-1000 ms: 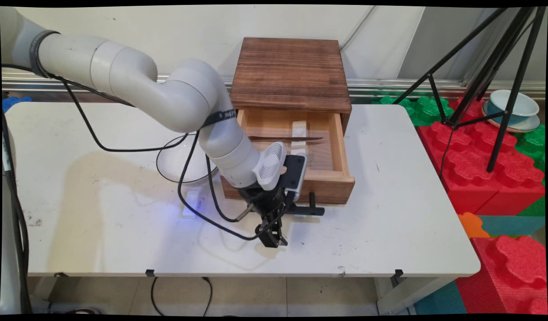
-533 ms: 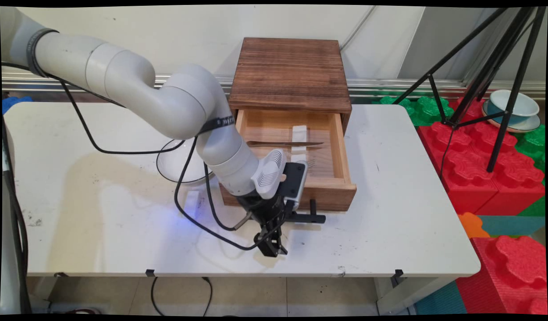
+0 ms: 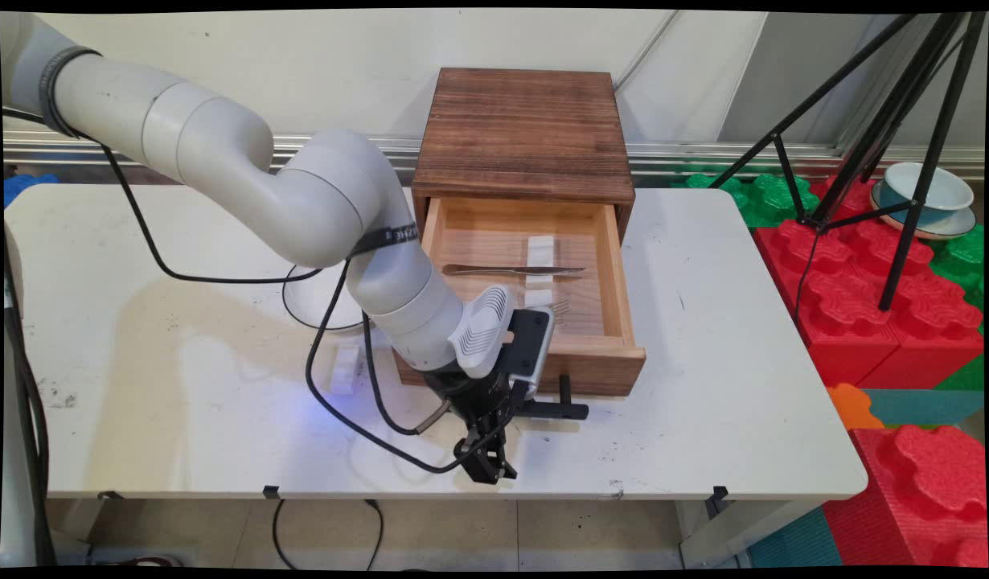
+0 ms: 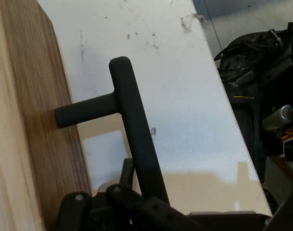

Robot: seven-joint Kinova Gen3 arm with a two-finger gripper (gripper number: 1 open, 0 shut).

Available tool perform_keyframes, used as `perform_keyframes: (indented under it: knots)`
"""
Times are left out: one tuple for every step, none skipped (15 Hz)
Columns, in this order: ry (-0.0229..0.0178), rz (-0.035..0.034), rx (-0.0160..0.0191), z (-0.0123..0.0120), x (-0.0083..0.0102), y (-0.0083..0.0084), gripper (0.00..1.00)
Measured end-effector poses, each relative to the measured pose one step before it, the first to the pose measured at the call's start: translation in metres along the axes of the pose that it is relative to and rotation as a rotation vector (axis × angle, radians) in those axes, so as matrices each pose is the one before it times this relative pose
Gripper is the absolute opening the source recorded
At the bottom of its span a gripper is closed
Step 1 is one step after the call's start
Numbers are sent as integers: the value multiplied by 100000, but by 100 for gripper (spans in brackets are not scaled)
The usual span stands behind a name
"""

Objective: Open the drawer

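Note:
A dark wooden box (image 3: 525, 133) stands at the back of the white table (image 3: 703, 434). Its light wooden drawer (image 3: 603, 371) is pulled out toward the near edge. Inside lie a metal knife (image 3: 510, 270), a fork (image 3: 559, 307) and a small white block (image 3: 540, 248). My gripper (image 3: 520, 404) is low in front of the drawer, open around the left end of its black T-shaped handle (image 3: 565, 410). In the hand view the handle's bar (image 4: 134, 130) runs down into the gripper (image 4: 146, 204), with the drawer front (image 4: 45, 125) at the left.
A small white block (image 3: 346, 368) lies on the table left of the drawer, and a white bowl (image 3: 313, 301) sits partly behind the arm. Black cables hang near the gripper. A black tripod (image 3: 904, 161) and red foam blocks (image 3: 864, 322) stand off the table's right side.
The drawer has slid further out toward the near edge, with the gripper and handle moving the same way. More of the knife and white block shows.

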Motion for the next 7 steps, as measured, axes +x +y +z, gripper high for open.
perform_keyframes:
  knots:
    - [52,25,-133,-7,9,157,100]
    - [30,54,-63,-8,3,99,100]
    - [56,80,-32,-15,12,130,100]
    - [51,108,4,-16,4,132,100]
    - [53,127,146,-20,18,101,100]
    - [-34,186,348,-41,-11,103,100]
    - [-6,149,290,-29,14,73,100]
